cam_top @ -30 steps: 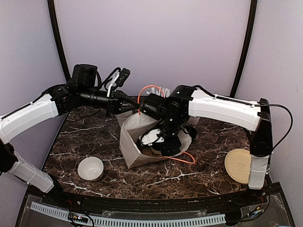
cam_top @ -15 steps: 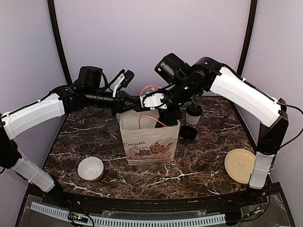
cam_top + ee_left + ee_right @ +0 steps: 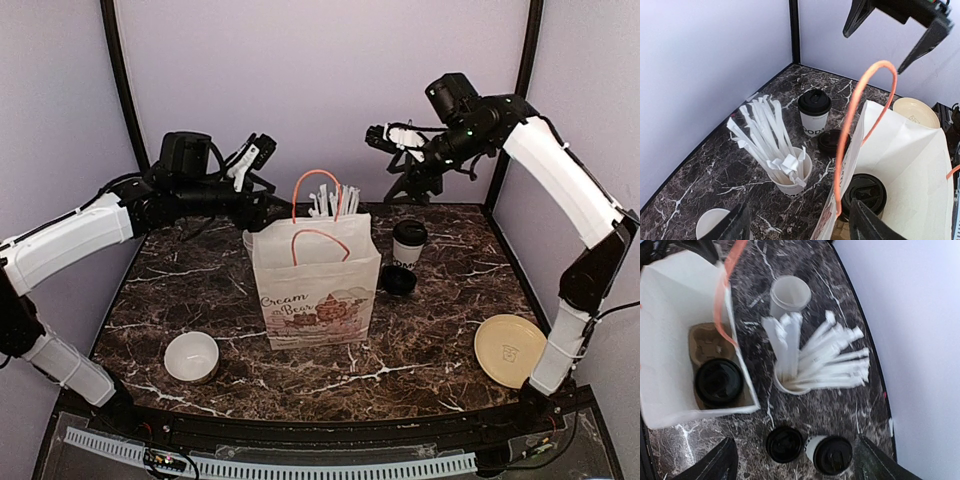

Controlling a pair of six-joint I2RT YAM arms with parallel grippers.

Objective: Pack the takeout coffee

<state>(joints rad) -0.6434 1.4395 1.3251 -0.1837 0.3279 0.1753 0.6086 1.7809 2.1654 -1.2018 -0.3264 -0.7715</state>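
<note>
Takeout coffee: one lidded cup (image 3: pixel 718 381) sits in the cardboard carrier (image 3: pixel 704 340) inside the paper bag (image 3: pixel 316 285). The second cup (image 3: pixel 408 243) stands on the table at the bag's two o'clock, beside a loose lid (image 3: pixel 399 281). It looks light, thin-walled and spillable, so I'd pinch it gently mid-wall, upright. My left gripper (image 3: pixel 801 210) and right gripper (image 3: pixel 873 50) gape, holding nothing.

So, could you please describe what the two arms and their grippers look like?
Both the left arm and right arm have long white shells linked by black joints, with black cables running alongside. The left gripper and right gripper have dark, tapered fingers, with a white part near each base.
</note>
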